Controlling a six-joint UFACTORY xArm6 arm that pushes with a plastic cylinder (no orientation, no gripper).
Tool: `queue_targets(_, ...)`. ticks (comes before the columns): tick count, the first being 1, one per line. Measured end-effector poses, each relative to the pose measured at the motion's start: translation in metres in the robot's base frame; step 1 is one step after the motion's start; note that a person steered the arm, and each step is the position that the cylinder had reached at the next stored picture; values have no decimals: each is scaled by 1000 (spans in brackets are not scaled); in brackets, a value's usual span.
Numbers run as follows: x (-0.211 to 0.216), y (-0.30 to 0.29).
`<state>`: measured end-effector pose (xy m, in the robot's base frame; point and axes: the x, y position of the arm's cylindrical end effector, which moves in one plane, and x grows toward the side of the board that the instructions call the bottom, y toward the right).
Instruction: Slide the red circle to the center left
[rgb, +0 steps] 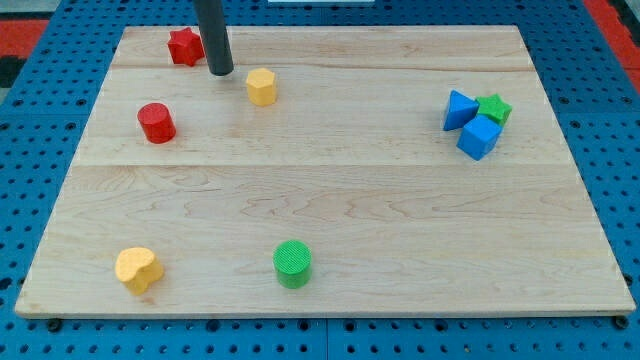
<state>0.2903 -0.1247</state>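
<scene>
The red circle (156, 122) stands on the wooden board (330, 200) at the view's upper left. My tip (221, 72) rests on the board above and to the right of it, apart from it. The tip lies between a red star (185, 46) at its upper left and a yellow hexagon (261, 87) at its lower right, touching neither.
A blue triangle-like block (458, 109), a green star (494, 108) and a blue cube (479, 137) cluster at the view's right. A yellow heart (138, 269) sits at the bottom left and a green circle (292, 264) at the bottom middle. Blue pegboard surrounds the board.
</scene>
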Motion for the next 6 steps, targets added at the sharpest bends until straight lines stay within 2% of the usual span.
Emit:
queue_targets(1, 79, 59)
queue_targets(2, 81, 69)
queue_targets(4, 97, -53)
queue_targets(5, 74, -107)
queue_targets(6, 60, -112)
